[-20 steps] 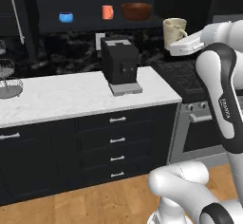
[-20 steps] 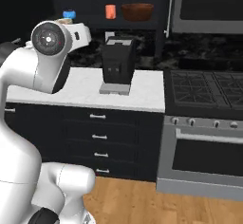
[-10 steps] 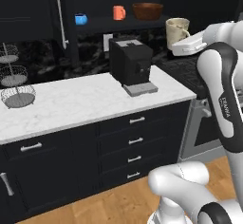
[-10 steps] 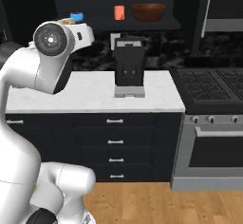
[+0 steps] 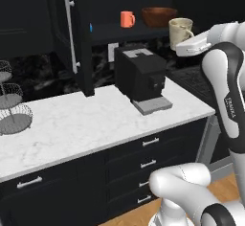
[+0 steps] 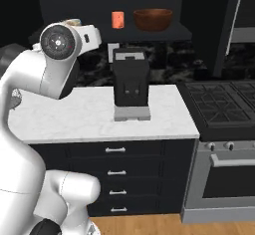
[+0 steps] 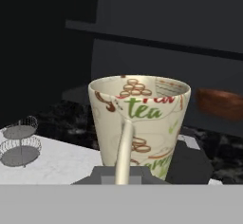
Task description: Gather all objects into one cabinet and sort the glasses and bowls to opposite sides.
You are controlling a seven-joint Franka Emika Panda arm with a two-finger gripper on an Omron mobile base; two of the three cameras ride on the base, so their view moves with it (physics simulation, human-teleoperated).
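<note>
The claw (image 5: 184, 42) is clenched on the cream patterned cup with green "tea" lettering (image 5: 180, 30), and it holds this cup upright in the air, above the white marble desk (image 5: 91, 122). In the hand view the cream patterned cup (image 7: 138, 124) stands directly in front of the claw, with its pale handle turned toward the camera and its mouth open upward. The exact contact of the fingertips with the cup is hidden behind the claw's own grey body.

Beyond the claw and a little higher there is the dark open shelf (image 5: 119, 31) of the tall black wall cabinet. On this shelf the orange mug with a handle sits nearest to the held cup, and the wide reddish-brown wooden bowl stands just beside the mug, farther from the claw. In the right base view the same bowl (image 6: 153, 19) and mug (image 6: 118, 19) stand side by side on the shelf. The cabinet's black panelled door (image 5: 72, 33) stands open, farther from the claw than the mug, and carries a long pale grey vertical bar handle (image 5: 70, 31).

Below the claw and near to it, the black box-shaped coffee machine (image 5: 141, 78) stands on the desk. Well apart from the claw, at the far end of the desk, stands a tiered wire basket stand (image 5: 12, 105).
</note>
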